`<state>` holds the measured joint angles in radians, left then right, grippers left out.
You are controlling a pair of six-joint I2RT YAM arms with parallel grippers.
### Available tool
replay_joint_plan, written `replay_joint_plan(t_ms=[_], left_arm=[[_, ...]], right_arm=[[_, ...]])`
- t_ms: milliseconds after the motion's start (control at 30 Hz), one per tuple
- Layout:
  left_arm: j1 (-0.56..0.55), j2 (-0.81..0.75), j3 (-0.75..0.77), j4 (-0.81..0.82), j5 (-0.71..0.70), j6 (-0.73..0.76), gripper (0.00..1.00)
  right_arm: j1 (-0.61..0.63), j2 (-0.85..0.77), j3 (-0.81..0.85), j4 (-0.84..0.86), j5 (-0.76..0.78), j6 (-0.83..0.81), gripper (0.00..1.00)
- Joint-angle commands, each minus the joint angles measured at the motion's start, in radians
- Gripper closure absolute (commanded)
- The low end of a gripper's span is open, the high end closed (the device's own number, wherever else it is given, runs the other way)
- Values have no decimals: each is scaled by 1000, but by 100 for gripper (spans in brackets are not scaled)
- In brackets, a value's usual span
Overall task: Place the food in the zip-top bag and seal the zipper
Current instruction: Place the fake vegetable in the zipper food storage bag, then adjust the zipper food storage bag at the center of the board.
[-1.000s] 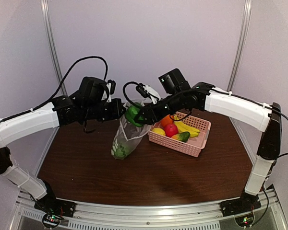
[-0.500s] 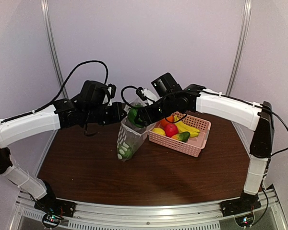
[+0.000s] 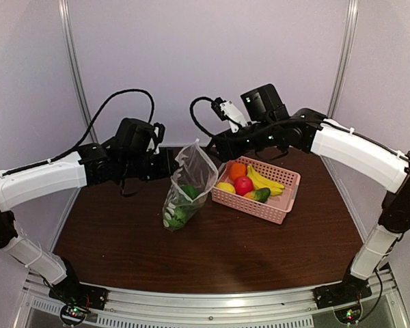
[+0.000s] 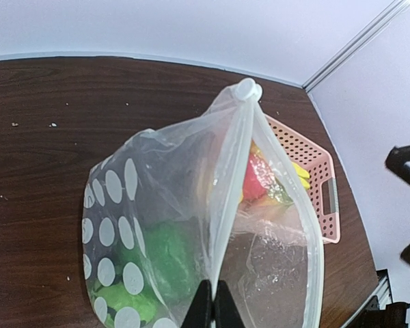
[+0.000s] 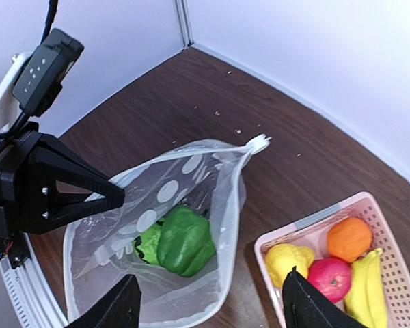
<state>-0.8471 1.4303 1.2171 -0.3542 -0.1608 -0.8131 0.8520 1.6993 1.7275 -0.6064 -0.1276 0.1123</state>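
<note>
While I watch from the wrist feeds, the left end effector [image 4: 214, 309] has its fingers pressed together on the mouth edge of the zip-top bag [image 4: 143, 205], right on the zipper [image 4: 227, 198]. The strip runs straight away from those fingers to the white slider tab [image 4: 247, 89] at the far end. The bag hangs from that grip with its mouth gaping, and its lower end looks to rest on the brown surface [image 3: 225, 253]. Down inside it, below the left fingers, lie the green vegetables [image 5: 184, 240].

The right end effector [image 5: 205, 304] hovers above the open mouth with its fingers spread wide apart and nothing between them; the bag sits directly beneath it. To the right of that end effector, just beside the bag, stands the pink basket [image 3: 275, 209]. It holds the orange ball [image 3: 237, 170], the red apple [image 3: 243, 185], the yellow lemon [image 3: 225, 187], the yellow bananas [image 3: 264, 182] and one more green piece [image 3: 262, 195] at its near side.
</note>
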Motion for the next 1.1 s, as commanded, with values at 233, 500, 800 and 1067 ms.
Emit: replay_joint_plan(t_ms=[233, 500, 800, 1067], left_arm=[[-3, -19, -31, 51, 7, 40, 100], [-3, -34, 27, -55, -100, 118, 100], [-6, -117, 64, -139, -315, 268, 100], [-6, -36, 124, -199, -253, 258, 100]], right_arm=[[-25, 145, -2, -10, 71, -12, 49], [-35, 238, 191, -75, 10, -31, 100], [-23, 356, 356, 41, 17, -14, 100], [-22, 342, 348, 26, -102, -11, 89]])
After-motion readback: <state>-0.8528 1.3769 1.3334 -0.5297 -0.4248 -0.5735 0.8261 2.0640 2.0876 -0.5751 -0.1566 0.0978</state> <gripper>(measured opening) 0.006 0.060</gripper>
